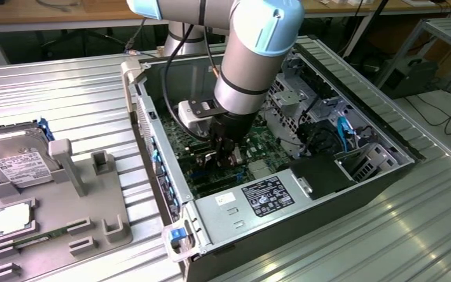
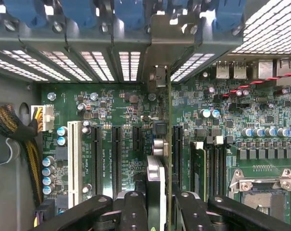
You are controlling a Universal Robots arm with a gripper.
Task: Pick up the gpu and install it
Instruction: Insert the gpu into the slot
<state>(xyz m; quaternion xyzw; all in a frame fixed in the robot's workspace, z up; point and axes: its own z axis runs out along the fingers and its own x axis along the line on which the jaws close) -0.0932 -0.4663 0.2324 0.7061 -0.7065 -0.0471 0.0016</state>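
Ribbed metal table (image 1: pixel 69 100) carries open PC case (image 1: pixel 382 126); gripper (image 2: pixel 157 204) clamped on gpu (image 2: pixel 161 159) edge-on above motherboard (image 2: pixel 112 125); workshop desks behind.

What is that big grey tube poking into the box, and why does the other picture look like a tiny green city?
The grey tube is a robot arm. Its gripper reaches into an open computer case. One picture comes from a camera beside the table; the other sits on the robot's wrist, looking down. The green city is the motherboard. The fingers pinch the gpu, a thin card held edge-on over the board's slots. A hard drive rests in a grey holder outside the case.
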